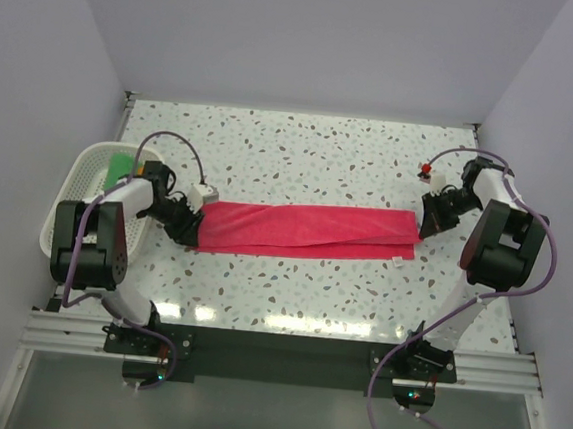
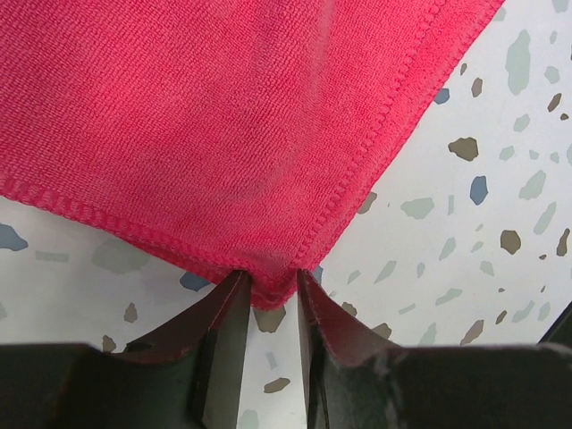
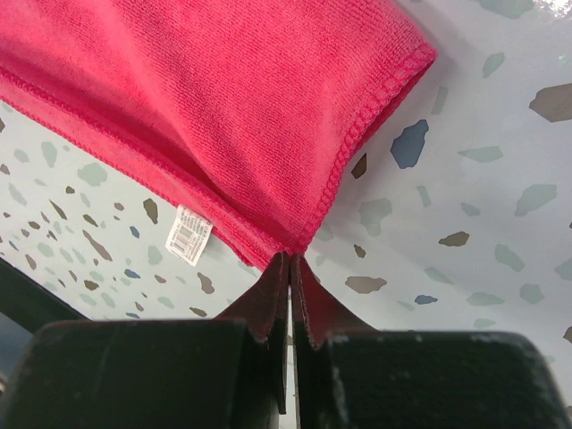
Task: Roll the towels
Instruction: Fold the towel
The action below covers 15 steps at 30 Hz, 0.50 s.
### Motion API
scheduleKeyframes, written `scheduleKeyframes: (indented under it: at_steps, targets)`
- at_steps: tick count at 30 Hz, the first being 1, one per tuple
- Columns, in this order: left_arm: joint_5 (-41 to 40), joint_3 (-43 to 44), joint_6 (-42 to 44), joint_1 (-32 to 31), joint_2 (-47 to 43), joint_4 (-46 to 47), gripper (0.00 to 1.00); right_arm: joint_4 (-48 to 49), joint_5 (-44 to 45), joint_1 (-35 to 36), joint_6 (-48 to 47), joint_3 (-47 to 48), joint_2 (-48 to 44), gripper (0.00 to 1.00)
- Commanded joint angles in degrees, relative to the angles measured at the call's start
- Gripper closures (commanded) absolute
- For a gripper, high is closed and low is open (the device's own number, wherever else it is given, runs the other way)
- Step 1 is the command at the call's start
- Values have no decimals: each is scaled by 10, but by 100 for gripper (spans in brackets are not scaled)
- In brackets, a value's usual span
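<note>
- Biggest thing first: the speckled terrazzo table (image 1: 303, 146) takes up pretty much the whole top view, with pale walls on the left, right and far sides.
- The pink-red towel (image 1: 305, 228) lies flat across the middle of the table as a long narrow strip running left to right. It looks folded lengthwise, and at the right end we can see a lower layer peeking out along the near edge.
- A white mesh basket (image 1: 81, 172) sits at the far left edge of the table, just beside the left arm.
- The left gripper (image 2: 268, 288) is down at the left end of the strip. From its wrist camera the jaws are at a narrow gap, and the stitched corner of the pink-red towel is bunched up between the fingertips, so we'd call that a pinch on the corner.
- The right gripper (image 3: 289, 261) is at the right end. Its fingers are pressed together with barely a slit between them, and the towel's hemmed corner runs straight into that pinch.
- A green towel (image 1: 120, 167) is in the basket. We only see a bit of it behind the left arm, so we can't tell if it's rolled or not.
- Smallest bit: a little white care label (image 3: 189, 235) hangs off the towel's edge, left of the right gripper's fingers in the wrist view.
</note>
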Motion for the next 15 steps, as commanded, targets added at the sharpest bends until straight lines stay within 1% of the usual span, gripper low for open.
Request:
scheduleKeyframes:
  at_steps: [1,2,4,5,6,11,15]
  targets:
    - [-5,9,-6,-4,13,10,68,-4,-8,-1,-8,1,-5,100]
    - [-2,9,-7,-4,13,11,74,-4,-8,-1,-8,2,-4,100]
    - [-1,9,-8,-4,8,12,83,-4,-8,-1,-8,2,-3,100]
    - [1,9,-7,-3,7,12,95,-4,-8,-1,-8,2,-5,100]
    - [1,9,-8,-2,5,9,99,-4,-8,-1,-8,2,-5,100]
    - [9,25,-2,2,-7,-9,100,-8,-8,-2,-7,11,-9,100]
    - [21,45,10,22,-14,-37,100,-15,-10,-1,-8,18,-13,100]
